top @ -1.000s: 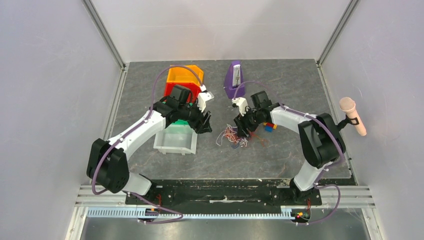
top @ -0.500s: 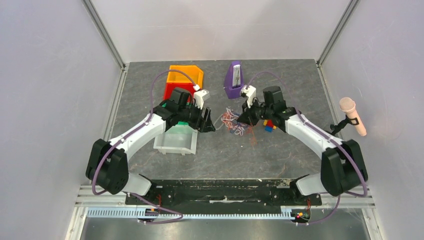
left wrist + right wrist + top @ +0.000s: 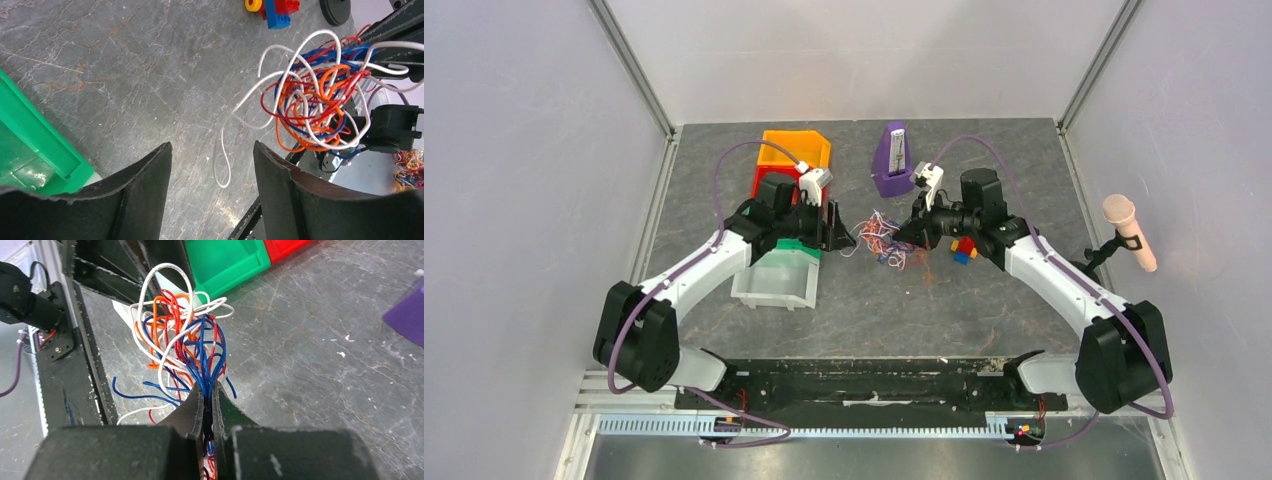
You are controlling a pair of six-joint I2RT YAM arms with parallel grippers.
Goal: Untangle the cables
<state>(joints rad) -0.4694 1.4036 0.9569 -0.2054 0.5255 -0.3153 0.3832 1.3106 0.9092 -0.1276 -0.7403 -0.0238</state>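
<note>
1. The right gripper [image 3: 206,390] was open a second ago. Now it is shut tight on the cables [image 3: 175,340].
2. The cables have moved toward 12 o'clock from where they lay. They now look lifted off the desk [image 3: 1014,300], near its middle.
3. The left gripper [image 3: 211,147] is wide and holds nothing. It has come closer and sits at 9 o'clock of the cables, not touching.
4. I think one side is now held firm, so the left gripper can grab a loose bit and pull.
</note>
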